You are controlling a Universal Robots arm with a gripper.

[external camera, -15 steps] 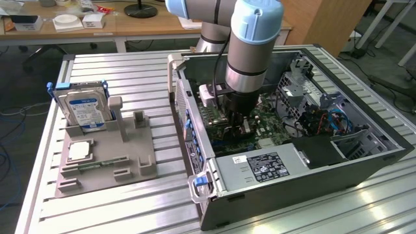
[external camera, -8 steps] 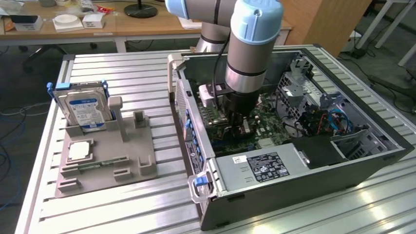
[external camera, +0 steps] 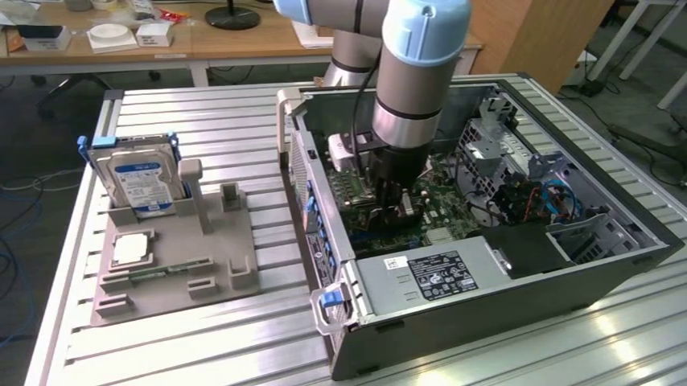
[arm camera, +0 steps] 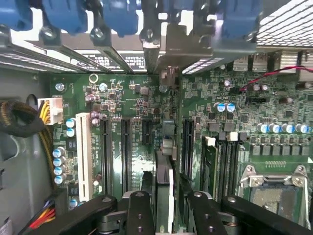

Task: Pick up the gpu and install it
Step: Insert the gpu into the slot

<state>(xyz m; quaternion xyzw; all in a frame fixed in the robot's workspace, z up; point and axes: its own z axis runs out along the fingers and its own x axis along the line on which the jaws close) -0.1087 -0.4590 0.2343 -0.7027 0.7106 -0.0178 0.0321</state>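
Observation:
The gpu (arm camera: 164, 161) stands edge-on in a slot of the green motherboard (arm camera: 127, 98). Its silver bracket (arm camera: 168, 54) lies against the case's rear slot openings. My gripper (arm camera: 165, 183) straddles the card. One black finger (arm camera: 146, 188) stands on either side of it, and the jaws are closed on the card. In the exterior view the gripper (external camera: 388, 205) reaches straight down into the open computer case (external camera: 601, 265), and the arm hides most of the card.
A memory stick (arm camera: 209, 166) sits in a slot beside the CPU socket (arm camera: 274, 196). A yellow cable bundle (arm camera: 19, 122) lies at the board's edge. Outside the case, a hard drive (external camera: 137, 178) stands in a grey fixture (external camera: 177, 265). The power supply (external camera: 429, 273) fills the case's near corner.

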